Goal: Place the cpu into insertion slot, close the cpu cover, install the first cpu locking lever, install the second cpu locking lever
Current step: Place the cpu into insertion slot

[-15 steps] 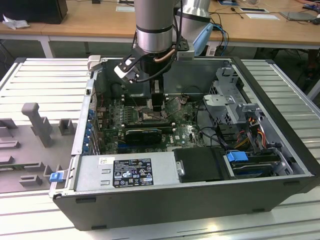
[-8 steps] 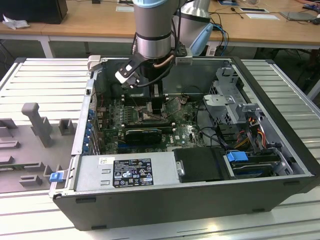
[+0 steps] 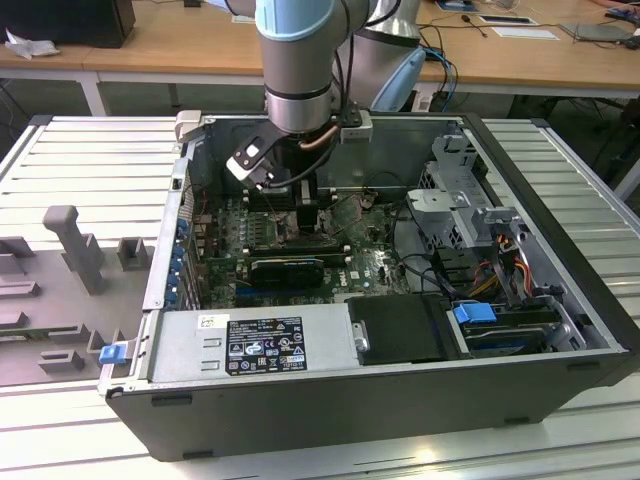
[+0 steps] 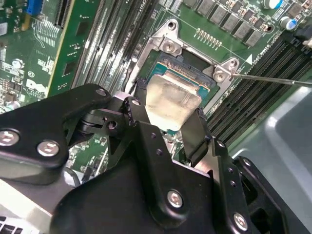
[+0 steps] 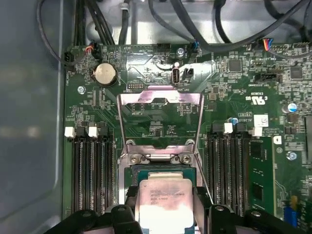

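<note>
Over insertion slot point(image 4: 180, 66): held cpu point(image 4: 170, 100); cpu cover point(image 5: 161, 97) open.
Slot flanks: memory slots point(image 5: 92, 170) close.
Exterior view, 3 o'clock of gripper point(image 3: 310, 228): drive cage point(image 3: 455, 190), cables point(image 3: 505, 265).

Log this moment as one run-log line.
stage: cpu placement | gripper: shut on cpu | cpu: over insertion slot, seating unclear | cpu cover: open, swung back

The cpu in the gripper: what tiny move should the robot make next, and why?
Probably ease it straight down. The gripper holds the cpu over the insertion slot, and the cpu cover stands swung open beyond it, so nothing seems in the way.
</note>
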`<action>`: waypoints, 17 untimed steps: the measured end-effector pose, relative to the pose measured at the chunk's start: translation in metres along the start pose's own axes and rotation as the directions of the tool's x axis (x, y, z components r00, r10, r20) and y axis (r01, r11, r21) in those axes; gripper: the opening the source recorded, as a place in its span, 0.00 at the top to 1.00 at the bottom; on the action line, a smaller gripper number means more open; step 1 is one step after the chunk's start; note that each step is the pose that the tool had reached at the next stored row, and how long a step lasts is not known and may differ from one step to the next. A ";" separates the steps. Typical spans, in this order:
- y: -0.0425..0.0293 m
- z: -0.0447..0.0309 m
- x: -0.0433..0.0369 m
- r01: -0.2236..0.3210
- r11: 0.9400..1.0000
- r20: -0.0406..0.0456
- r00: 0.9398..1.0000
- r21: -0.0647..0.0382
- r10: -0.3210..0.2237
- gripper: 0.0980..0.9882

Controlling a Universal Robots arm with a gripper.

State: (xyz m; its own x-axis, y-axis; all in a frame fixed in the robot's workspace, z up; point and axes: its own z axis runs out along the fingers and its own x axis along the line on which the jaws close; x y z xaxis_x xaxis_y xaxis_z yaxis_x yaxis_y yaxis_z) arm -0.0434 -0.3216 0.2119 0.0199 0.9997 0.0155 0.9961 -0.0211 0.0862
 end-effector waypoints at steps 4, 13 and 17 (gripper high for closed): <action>-0.0009 0.0037 0.0000 -0.011 1.000 0.001 1.000 0.000 0.011 0.52; -0.0016 0.0099 0.0003 -0.021 1.000 0.002 1.000 0.000 0.021 0.52; -0.0016 0.0100 0.0003 -0.021 1.000 0.002 1.000 0.000 0.021 0.52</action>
State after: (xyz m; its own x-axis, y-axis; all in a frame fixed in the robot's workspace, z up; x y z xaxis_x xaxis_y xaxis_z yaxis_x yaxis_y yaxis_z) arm -0.0441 -0.3211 0.2018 0.0412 0.9990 0.0152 0.9954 -0.0423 0.0856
